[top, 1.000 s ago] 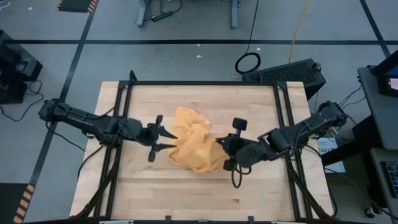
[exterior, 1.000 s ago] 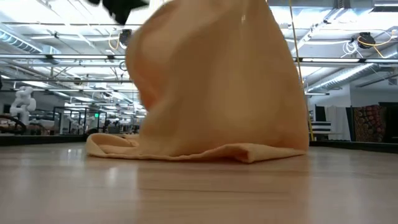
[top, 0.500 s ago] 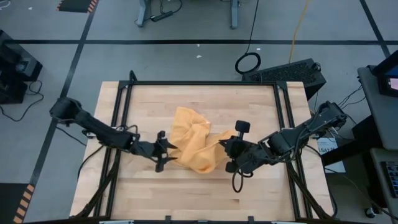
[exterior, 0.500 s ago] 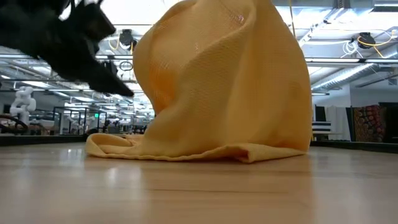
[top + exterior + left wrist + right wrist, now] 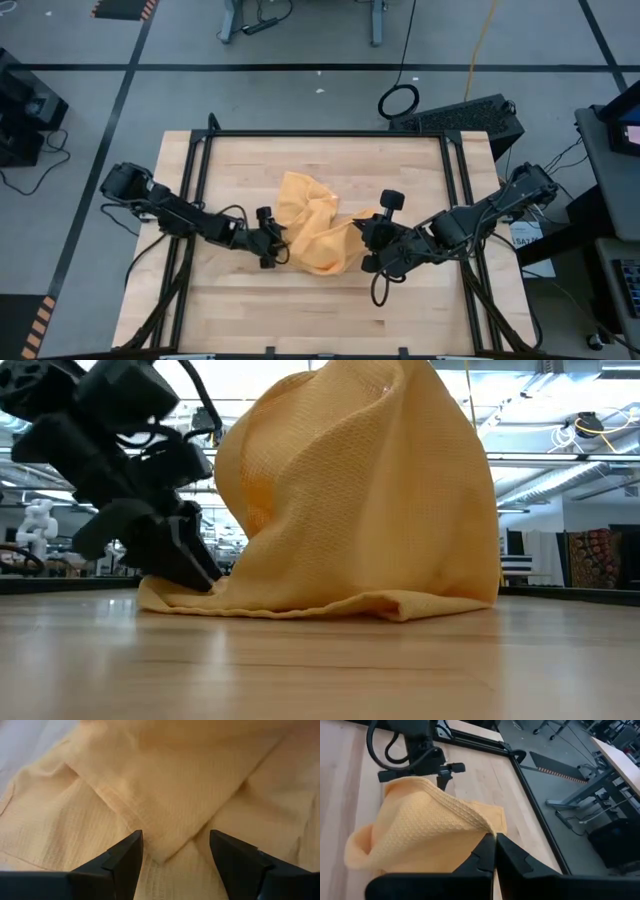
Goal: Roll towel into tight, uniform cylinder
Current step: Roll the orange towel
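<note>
Towel: your mustard towel (image 5: 312, 232) sits bunched mid-table (image 5: 400, 170), waffle-woven and soft.
Low view: you see it lifted into a tall peak (image 5: 360, 490), its hem trailing flat on the wood.
Left gripper (image 5: 275, 245): fingers (image 5: 122, 857) spread, straddling a folded corner at the towel's edge.
Right gripper (image 5: 495, 851): pressed together, pinching the towel's raised edge.
Hidden: you can't find the label in any view.

Left tool (image 5: 200, 575) at heaped towel's (image 5: 370, 500) edge
</note>
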Robot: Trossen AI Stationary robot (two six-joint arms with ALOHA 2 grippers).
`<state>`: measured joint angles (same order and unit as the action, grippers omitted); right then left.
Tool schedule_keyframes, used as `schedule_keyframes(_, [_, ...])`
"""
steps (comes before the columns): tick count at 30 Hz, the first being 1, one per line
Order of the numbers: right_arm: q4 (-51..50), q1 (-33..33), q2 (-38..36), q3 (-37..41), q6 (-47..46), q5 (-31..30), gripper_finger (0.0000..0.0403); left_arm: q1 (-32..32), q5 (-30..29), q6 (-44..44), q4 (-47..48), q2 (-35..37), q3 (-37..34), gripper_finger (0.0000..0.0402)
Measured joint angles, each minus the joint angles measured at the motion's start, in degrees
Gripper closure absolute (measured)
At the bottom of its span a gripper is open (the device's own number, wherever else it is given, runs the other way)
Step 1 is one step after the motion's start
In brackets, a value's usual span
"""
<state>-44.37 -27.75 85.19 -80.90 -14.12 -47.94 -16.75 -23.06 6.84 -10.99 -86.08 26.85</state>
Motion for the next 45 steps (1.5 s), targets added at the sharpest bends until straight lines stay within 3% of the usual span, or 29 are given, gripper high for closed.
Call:
schedule_keyframes(7, [-0.82, 0.00, 0.00, 0.00, -0.19, 0.07, 0.0402, 1.46, 2.38, -7.02, 1.47, 0.02, 1.92, 0.0193])
schedule_keyframes(15, [-0.82, 0.00, 0.00, 0.00, -0.19, 0.07, 0.0402, 3.28, 9.56, -10.12, 4.75, 0.02, 2.04, 0.0312])
schedule_keyframes(22, [-0.80, 0.00, 0.00, 0.00, -1.40, 0.11, 0.0403, 2.86, 5.19, -15.15, 4.51, 0.02, 2.04, 0.0337])
schedule_keyframes(27, [-0.80, -0.02, 0.00, 0.00, -1.78, 0.31, 0.0403, 2.86, 3.65, -16.65, 4.43, 0.02, 2.39, 0.0392])
schedule_keyframes(33, [-1.29, -0.11, 0.00, 0.00, -3.48, 1.02, 0.0403, 2.58, 2.51, -14.73, 6.75, 0.02, 4.94, 0.0367])
schedule_keyframes(39, [-1.30, -0.11, 0.00, 0.02, -3.49, 3.39, 0.0403, 0.74, -3.45, -15.27, 22.44, 0.02, 10.51, 0.0318])
schedule_keyframes(42, [-1.33, -0.11, 0.00, 0.02, -3.38, 3.33, 0.0403, 0.22, -6.17, -18.69, 30.01, 0.06, 13.10, 0.0294])
schedule_keyframes(45, [-1.33, -0.11, 0.00, 0.02, -3.14, 3.32, 0.0403, 0.15, -5.49, -26.95, 30.84, 0.07, 13.34, 0.0276])
